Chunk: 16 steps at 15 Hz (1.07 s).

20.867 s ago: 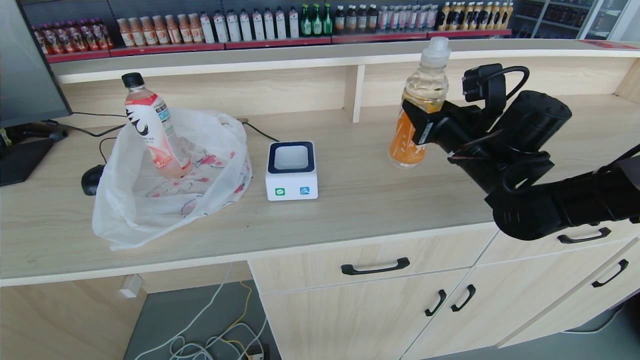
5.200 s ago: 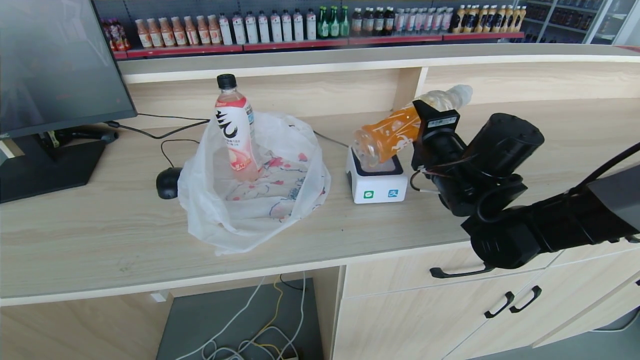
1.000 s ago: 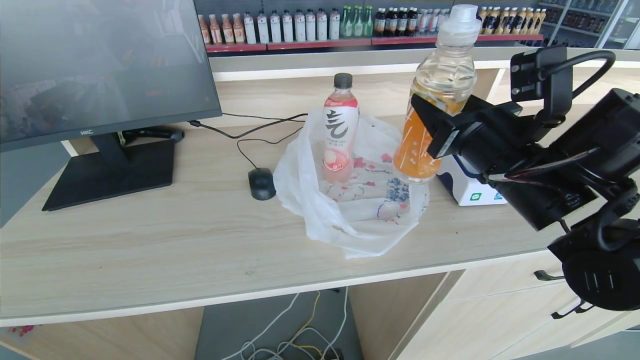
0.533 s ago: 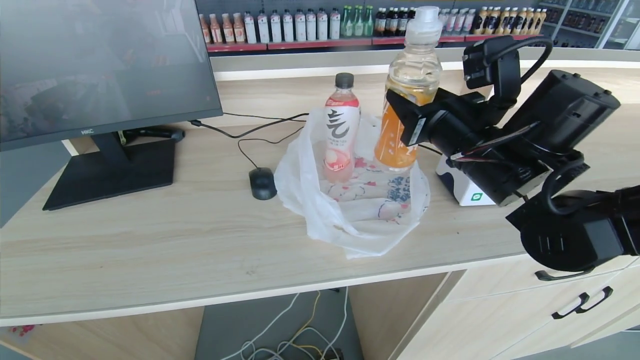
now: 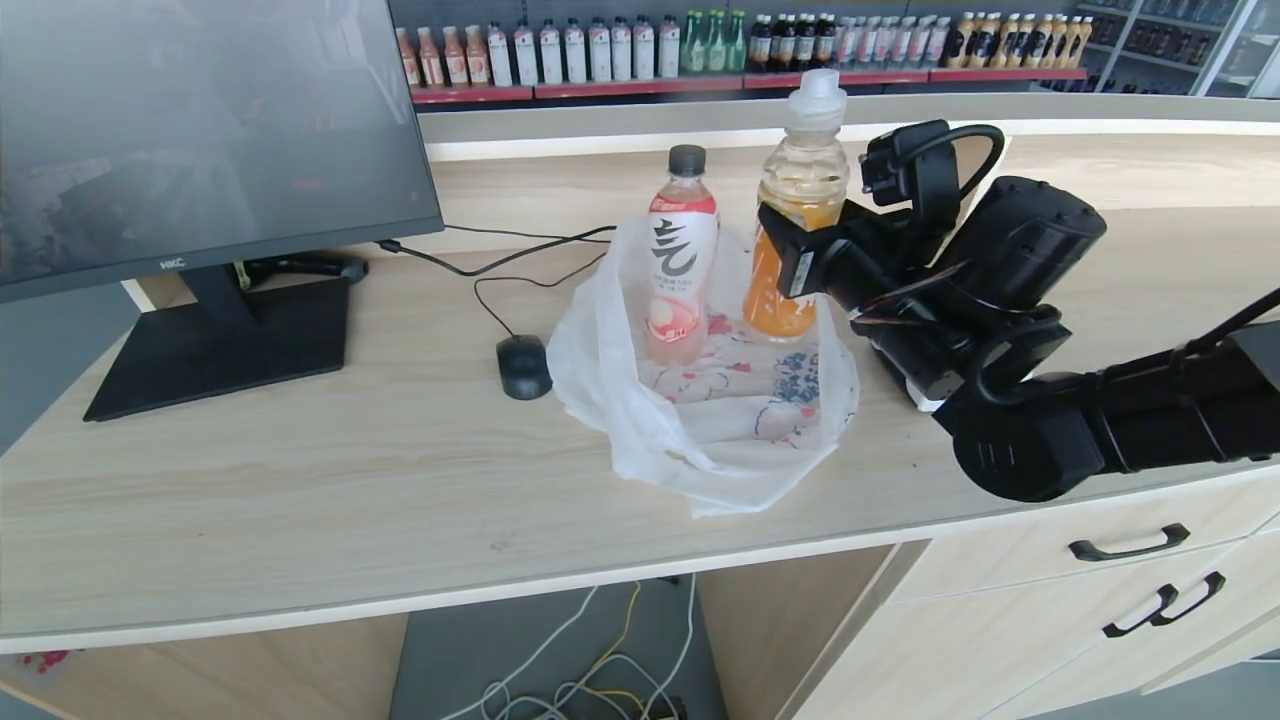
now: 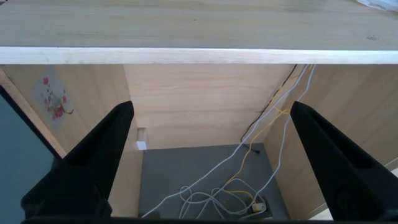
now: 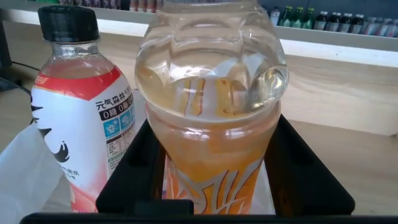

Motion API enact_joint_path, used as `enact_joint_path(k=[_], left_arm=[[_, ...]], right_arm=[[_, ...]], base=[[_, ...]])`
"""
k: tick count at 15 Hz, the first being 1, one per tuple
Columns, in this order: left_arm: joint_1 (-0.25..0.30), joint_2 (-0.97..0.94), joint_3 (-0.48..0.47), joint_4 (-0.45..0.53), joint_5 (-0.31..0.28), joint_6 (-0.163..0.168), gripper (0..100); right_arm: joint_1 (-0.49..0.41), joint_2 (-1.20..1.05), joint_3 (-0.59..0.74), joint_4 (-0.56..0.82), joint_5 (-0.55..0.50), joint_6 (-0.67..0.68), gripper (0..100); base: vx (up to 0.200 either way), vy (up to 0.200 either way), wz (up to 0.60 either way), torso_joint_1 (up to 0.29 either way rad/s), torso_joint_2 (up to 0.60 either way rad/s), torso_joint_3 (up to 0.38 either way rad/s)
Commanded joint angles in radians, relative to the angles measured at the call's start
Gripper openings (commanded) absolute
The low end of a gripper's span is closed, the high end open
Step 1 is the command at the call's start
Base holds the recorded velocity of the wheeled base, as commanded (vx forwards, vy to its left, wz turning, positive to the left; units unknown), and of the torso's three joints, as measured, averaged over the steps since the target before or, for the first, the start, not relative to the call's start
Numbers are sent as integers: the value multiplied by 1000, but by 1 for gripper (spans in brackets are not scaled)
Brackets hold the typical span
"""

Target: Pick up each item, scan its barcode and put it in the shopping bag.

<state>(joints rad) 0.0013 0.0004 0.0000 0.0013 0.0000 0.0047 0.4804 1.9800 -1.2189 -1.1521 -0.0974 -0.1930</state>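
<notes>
Shopping bag of thin white translucent plastic with a red and blue print (image 5: 720, 440) lies open on a pale wooden counter (image 5: 300, 470); a clear plastic bottle of orange drink with a white cap (image 5: 800, 190) is held upright in the air over the bag's mouth, just beside a pink drink bottle with a black cap (image 5: 680, 270); the right gripper (image 5: 793, 262) is clamped round the orange bottle's middle; the left gripper (image 6: 211, 112), fingers spread wide and empty, hangs before the counter's edge; a small black computer mouse (image 5: 524, 366) sits near the bag.
</notes>
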Motion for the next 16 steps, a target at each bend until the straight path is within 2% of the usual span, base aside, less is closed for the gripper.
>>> enact_joint_path(k=[1, 16], left_arm=[[0, 0, 0, 0, 0, 0, 100], [-1, 0, 0, -1, 0, 0, 100]], right_arm=[[-6, 23, -8, -1, 2, 0, 0], [-8, 69, 4, -12, 5, 1, 0]], base=[[0, 0, 0, 56, 2, 2], [0, 0, 0, 0, 0, 0]])
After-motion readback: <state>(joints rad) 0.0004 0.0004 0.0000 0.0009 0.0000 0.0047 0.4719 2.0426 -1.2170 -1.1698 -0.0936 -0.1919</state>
